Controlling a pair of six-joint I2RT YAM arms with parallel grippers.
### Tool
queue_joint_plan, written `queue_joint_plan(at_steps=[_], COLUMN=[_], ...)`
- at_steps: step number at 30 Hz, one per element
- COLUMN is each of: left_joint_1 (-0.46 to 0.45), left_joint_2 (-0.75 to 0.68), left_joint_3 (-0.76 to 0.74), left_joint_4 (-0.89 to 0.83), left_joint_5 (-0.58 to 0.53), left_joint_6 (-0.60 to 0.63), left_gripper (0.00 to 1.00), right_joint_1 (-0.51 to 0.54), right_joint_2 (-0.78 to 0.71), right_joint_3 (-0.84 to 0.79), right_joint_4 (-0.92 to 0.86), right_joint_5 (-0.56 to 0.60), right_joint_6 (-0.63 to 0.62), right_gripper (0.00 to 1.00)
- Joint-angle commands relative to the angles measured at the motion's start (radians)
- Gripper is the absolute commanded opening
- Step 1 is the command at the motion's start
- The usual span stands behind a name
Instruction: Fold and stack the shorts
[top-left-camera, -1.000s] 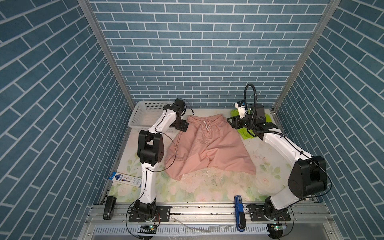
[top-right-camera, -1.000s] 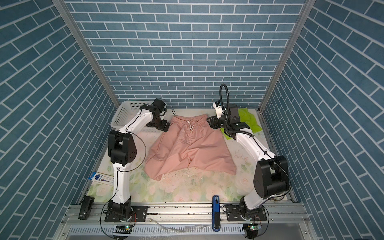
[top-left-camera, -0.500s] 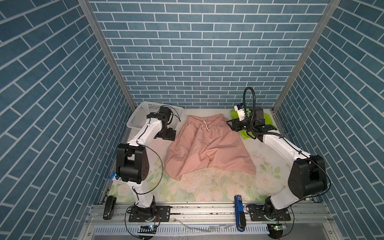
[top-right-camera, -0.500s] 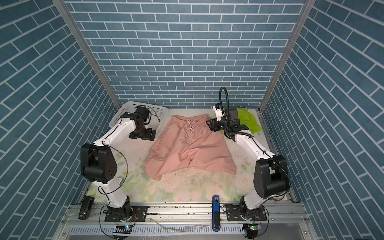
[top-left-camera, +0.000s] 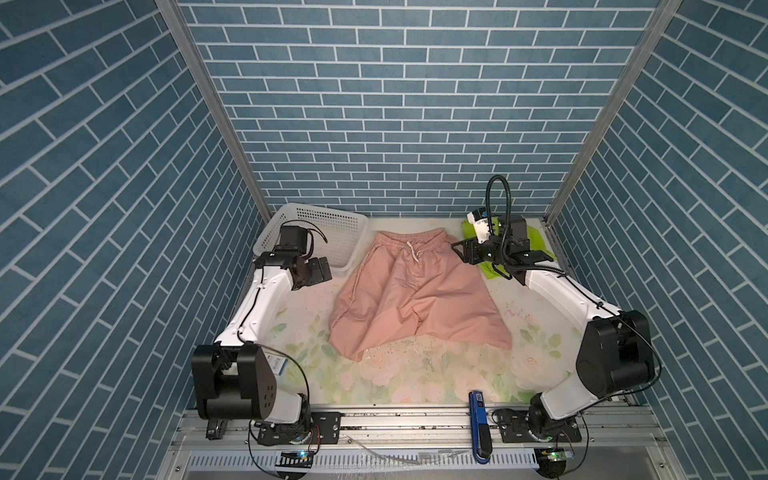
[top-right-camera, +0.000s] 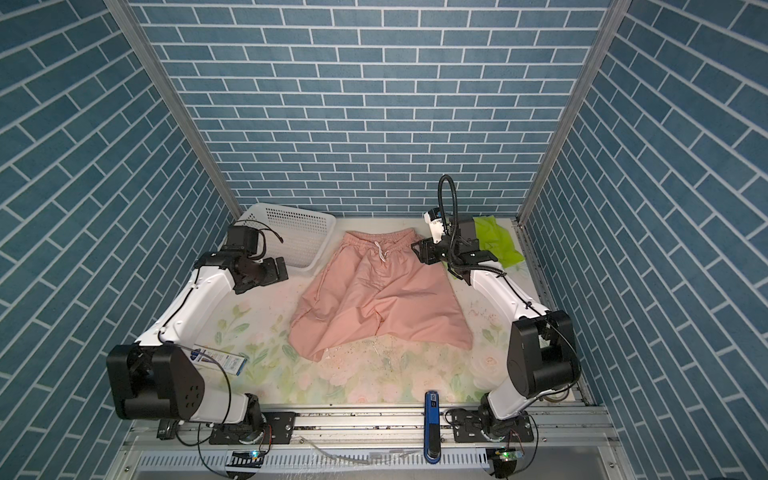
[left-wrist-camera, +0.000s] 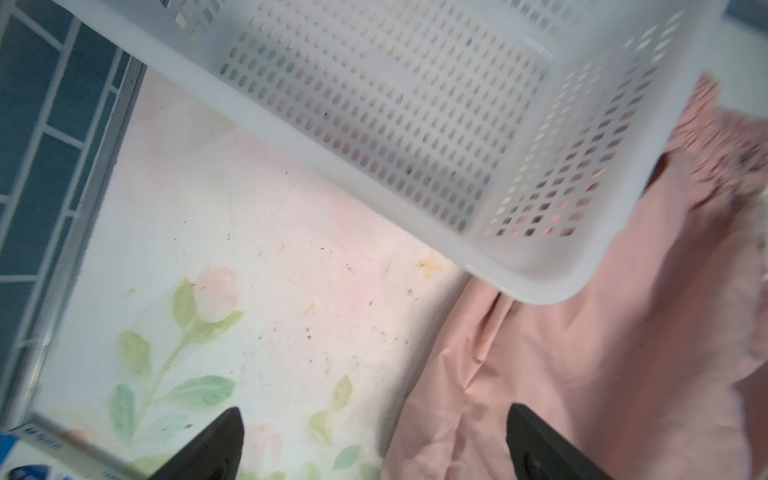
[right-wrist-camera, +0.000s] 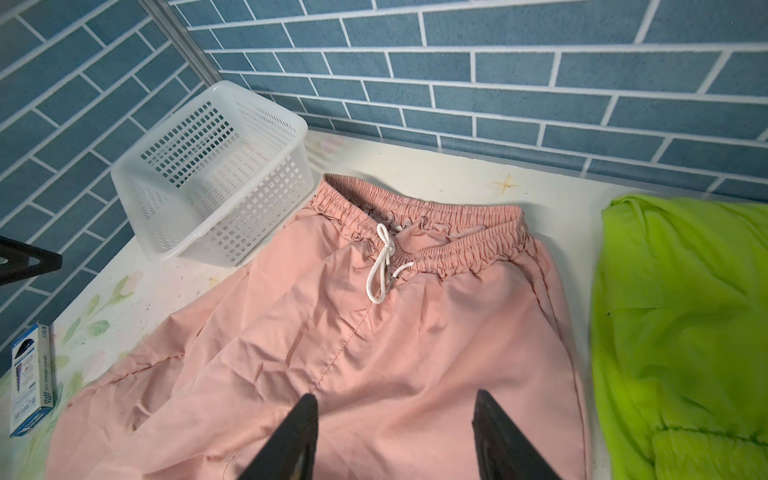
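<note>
Between the two parted jaws the pink shorts (top-left-camera: 415, 299) lie spread.

My floral table (top-left-camera: 415, 374) carries pink shorts (top-left-camera: 415, 291) spread flat mid-table, green shorts (top-right-camera: 496, 243) in the far right corner, a basket (top-left-camera: 324, 224) far left and a small box (top-right-camera: 220, 359) near left.
</note>
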Motion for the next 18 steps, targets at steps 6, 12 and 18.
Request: queue_joint_plan(at_steps=[6, 12, 18], left_joint_1=[0.021, 0.022, 0.024], left_joint_2=[0.097, 0.149, 0.229], left_joint_3=[-0.061, -0.077, -0.017], left_joint_4=[0.262, 0.415, 0.375], left_joint_5=[0.067, 0.098, 0.033], left_joint_6=[-0.198, -0.267, -0.254], left_gripper=[1.0, 1.0, 1.0], right_joint_1=[0.008, 0.013, 0.016], right_joint_2=[-0.005, -0.01, -0.011], right_joint_3=[-0.021, -0.035, -0.048], right_joint_4=[0.05, 0.059, 0.063], right_joint_5=[-0.049, -0.064, -0.062], right_joint_6=[0.032, 0.032, 0.034], right_gripper=[0.6, 0.6, 0.6])
